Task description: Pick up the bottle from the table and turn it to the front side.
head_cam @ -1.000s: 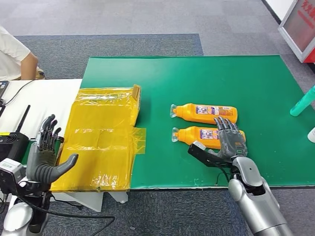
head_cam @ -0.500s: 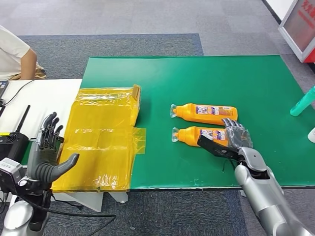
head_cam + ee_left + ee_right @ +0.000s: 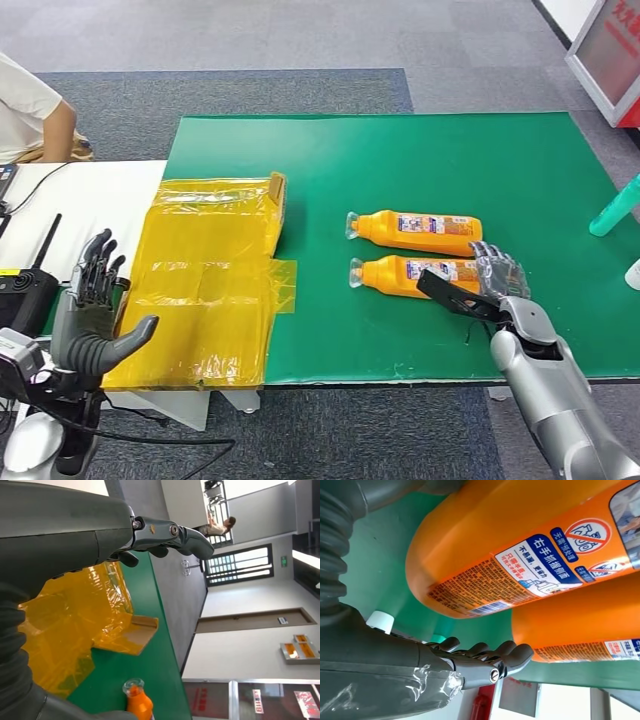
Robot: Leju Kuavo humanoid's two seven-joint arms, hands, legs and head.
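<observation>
Near bottle [image 3: 411,275] label reads 右手抓握面; right hand [image 3: 483,283] alongside.

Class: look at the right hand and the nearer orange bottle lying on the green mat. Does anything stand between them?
Nothing visible does. The right hand is already at the base end of the nearer orange plastic bottle.

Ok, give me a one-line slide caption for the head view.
Right hand reaches the base of the nearer orange bottle on the green mat; left hand open by yellow packaging.
</observation>
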